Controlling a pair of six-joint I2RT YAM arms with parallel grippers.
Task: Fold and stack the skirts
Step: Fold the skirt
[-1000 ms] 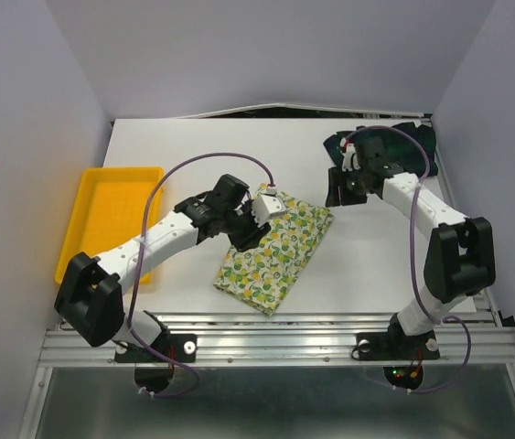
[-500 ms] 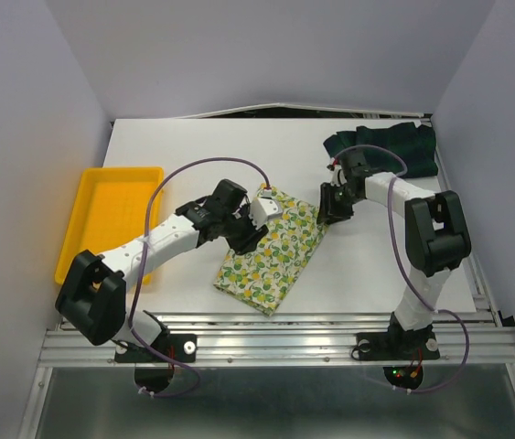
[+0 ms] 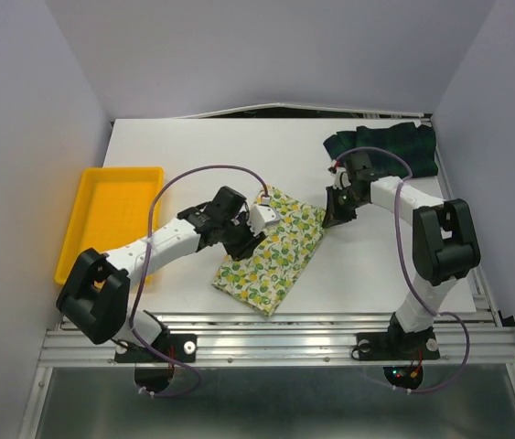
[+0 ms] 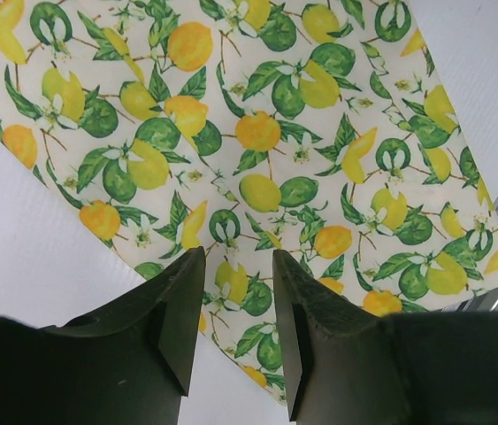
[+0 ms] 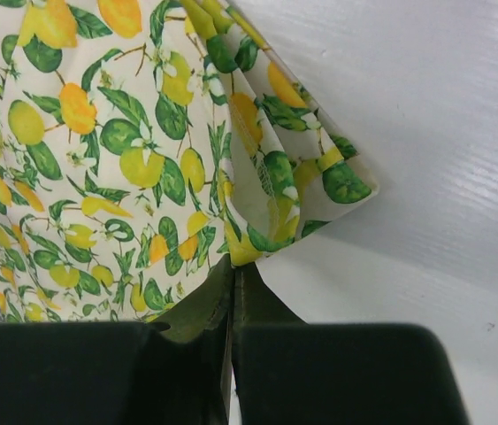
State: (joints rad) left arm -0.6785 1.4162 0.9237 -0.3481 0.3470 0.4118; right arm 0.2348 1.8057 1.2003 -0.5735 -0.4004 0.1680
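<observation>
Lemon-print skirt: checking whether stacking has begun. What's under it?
Only white table shows around the lemon-print skirt; the plaid skirt lies apart, far right. Directly beneath the lemon cloth cannot be seen.

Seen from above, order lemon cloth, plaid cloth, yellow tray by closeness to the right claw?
1. White lemon-print skirt, edge pinched by the right gripper.
2. Dark green-and-navy plaid skirt, back right.
3. Yellow plastic tray, far left.

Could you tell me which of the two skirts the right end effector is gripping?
The lemon-print skirt: the right end effector is shut on the edge of its corner. The plaid skirt lies farther back, apart from both end effectors.
</observation>
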